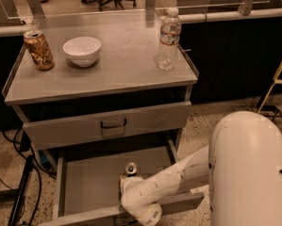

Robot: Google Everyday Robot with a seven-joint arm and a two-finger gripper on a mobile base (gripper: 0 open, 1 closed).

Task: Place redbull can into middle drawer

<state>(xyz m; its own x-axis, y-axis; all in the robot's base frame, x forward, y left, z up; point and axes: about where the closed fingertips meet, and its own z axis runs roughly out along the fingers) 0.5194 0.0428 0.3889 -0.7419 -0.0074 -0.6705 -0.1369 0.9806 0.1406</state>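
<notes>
The redbull can (130, 167) shows only its silver top and a bit of its slim body, upright inside the open middle drawer (86, 182). My gripper (129, 175) reaches down into that drawer from the right, at the end of the white forearm (178, 178), and is shut on the can. The white wrist hides most of the fingers and the can's lower part. The drawer is a wide grey tray pulled out at the cabinet's bottom.
The drawer above (113, 124) is shut, with a dark loop handle. On the cabinet top stand a brown-gold can (38, 50), a white bowl (82, 50) and a clear water bottle (168, 40). My white robot body (251, 173) fills the lower right. Cables (18, 182) lie on the floor at left.
</notes>
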